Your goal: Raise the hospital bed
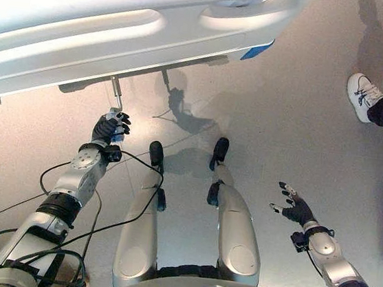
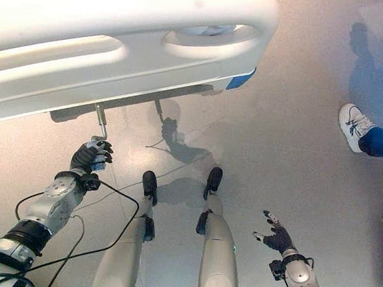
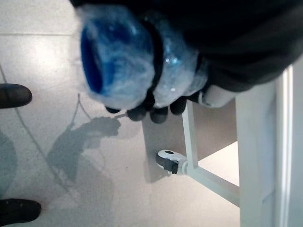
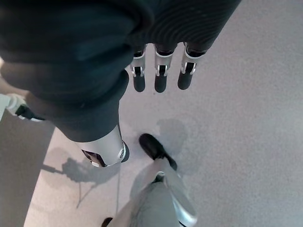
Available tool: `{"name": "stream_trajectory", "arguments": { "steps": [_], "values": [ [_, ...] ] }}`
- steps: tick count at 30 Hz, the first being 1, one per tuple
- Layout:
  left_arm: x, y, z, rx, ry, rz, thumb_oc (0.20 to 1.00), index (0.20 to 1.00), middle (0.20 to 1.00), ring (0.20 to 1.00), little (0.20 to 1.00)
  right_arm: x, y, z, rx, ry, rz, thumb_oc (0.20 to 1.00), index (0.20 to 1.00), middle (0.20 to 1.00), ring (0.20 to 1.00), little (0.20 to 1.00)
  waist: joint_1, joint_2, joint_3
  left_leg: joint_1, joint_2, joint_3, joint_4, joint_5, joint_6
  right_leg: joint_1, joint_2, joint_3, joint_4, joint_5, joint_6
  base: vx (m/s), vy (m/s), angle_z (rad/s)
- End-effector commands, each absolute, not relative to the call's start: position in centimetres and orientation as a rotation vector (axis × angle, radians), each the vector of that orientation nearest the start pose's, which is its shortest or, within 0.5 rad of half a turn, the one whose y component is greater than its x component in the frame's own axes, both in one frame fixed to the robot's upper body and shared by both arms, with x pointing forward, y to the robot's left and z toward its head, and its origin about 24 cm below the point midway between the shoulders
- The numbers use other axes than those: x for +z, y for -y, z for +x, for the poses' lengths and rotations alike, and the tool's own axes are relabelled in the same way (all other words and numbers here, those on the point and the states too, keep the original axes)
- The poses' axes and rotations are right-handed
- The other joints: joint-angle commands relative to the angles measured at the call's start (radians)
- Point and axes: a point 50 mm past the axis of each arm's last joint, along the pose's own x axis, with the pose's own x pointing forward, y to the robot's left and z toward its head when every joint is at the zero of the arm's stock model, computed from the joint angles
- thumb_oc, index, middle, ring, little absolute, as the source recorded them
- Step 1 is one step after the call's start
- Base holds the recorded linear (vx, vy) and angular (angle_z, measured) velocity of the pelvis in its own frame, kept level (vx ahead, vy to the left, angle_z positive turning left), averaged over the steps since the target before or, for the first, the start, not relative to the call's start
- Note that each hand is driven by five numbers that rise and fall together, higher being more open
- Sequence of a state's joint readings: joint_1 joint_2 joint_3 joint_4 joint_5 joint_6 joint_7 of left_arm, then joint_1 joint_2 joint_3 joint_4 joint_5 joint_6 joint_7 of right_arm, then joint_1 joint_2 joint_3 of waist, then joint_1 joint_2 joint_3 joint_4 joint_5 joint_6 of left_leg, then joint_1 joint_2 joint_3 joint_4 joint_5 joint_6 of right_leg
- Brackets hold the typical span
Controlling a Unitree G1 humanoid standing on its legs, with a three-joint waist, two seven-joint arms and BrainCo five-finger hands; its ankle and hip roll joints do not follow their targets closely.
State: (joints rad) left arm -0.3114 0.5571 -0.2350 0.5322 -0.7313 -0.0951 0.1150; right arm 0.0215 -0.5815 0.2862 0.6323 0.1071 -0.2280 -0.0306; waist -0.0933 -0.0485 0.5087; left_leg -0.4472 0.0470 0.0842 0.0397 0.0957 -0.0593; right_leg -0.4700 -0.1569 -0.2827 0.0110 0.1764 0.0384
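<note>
The white hospital bed's footboard [image 1: 121, 31] spans the top of the left eye view. A thin metal crank rod [image 1: 116, 92] hangs down from under its edge. My left hand [image 1: 109, 128] is at the rod's lower end, fingers curled round the crank's handle. In the left wrist view that handle [image 3: 118, 61] is a blue-wrapped grip inside the curled dark fingertips [image 3: 142, 112]. My right hand [image 1: 296, 207] hangs apart at the lower right over the floor, fingers [image 4: 160, 71] straight and spread, holding nothing.
The shadow of the crank and my left hand lies on the floor to the right of the crank. The bed's white frame and a caster [image 3: 168, 161] stand on the floor. A person's white shoes [image 1: 363, 94] are at the far right.
</note>
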Motion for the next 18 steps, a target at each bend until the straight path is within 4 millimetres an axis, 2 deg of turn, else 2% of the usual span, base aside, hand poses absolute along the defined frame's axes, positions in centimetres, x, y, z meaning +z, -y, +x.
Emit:
{"name": "stream_trajectory", "arguments": {
  "steps": [1, 6, 10, 14, 18],
  "values": [
    [5.6, -27.6, 25.5, 0.112, 0.034, -0.037, 0.200, 0.200, 0.200, 0.200, 0.200, -7.5, 28.0, 16.8, 0.078, -0.598, -0.542, 1.000, 1.000, 1.000, 1.000, 1.000, 0.087, -0.033, -0.094, -0.091, -0.093, 0.014, 0.013, 0.017, 0.057, -0.016, 0.013, 0.007, 0.041, -0.024, 0.074, 0.01, 0.040, 0.11],
    [4.3, -29.0, 25.0, 0.181, -0.027, -0.013, 0.200, 0.200, 0.200, 0.200, 0.200, -7.6, 27.9, 16.6, 0.079, -0.605, -0.536, 1.000, 1.000, 1.000, 1.000, 1.000, 0.099, -0.053, -0.093, -0.102, -0.097, 0.003, 0.016, 0.016, 0.060, -0.013, 0.006, -0.006, 0.037, -0.020, 0.082, 0.02, 0.064, 0.07],
    [4.1, -29.5, 24.9, 0.199, -0.042, -0.004, 0.200, 0.200, 0.200, 0.200, 0.200, -7.6, 27.7, 16.7, 0.091, -0.598, -0.536, 1.000, 1.000, 1.000, 1.000, 1.000, 0.101, -0.063, -0.090, -0.109, -0.098, 0.000, 0.018, 0.015, 0.061, -0.011, 0.003, -0.011, 0.035, -0.018, 0.086, 0.02, 0.041, 0.06],
    [2.9, -30.7, 24.9, 0.271, -0.105, 0.014, 0.200, 0.200, 0.200, 0.200, 0.200, -7.4, 27.1, 17.0, 0.107, -0.581, -0.526, 1.000, 1.000, 1.000, 1.000, 1.000, 0.100, -0.093, -0.082, -0.129, -0.099, -0.007, 0.027, 0.008, 0.063, -0.014, -0.002, -0.018, 0.032, -0.011, 0.093, 0.02, 0.066, 0.06],
    [2.4, -31.3, 25.1, 0.309, -0.133, 0.022, 0.200, 0.200, 0.200, 0.200, 0.200, -7.3, 26.9, 17.1, 0.115, -0.570, -0.519, 1.000, 1.000, 1.000, 1.000, 1.000, 0.098, -0.109, -0.078, -0.143, -0.098, -0.002, 0.034, 0.002, 0.065, -0.021, -0.003, -0.020, 0.031, -0.009, 0.095, 0.01, 0.045, 0.08]
  ]
}}
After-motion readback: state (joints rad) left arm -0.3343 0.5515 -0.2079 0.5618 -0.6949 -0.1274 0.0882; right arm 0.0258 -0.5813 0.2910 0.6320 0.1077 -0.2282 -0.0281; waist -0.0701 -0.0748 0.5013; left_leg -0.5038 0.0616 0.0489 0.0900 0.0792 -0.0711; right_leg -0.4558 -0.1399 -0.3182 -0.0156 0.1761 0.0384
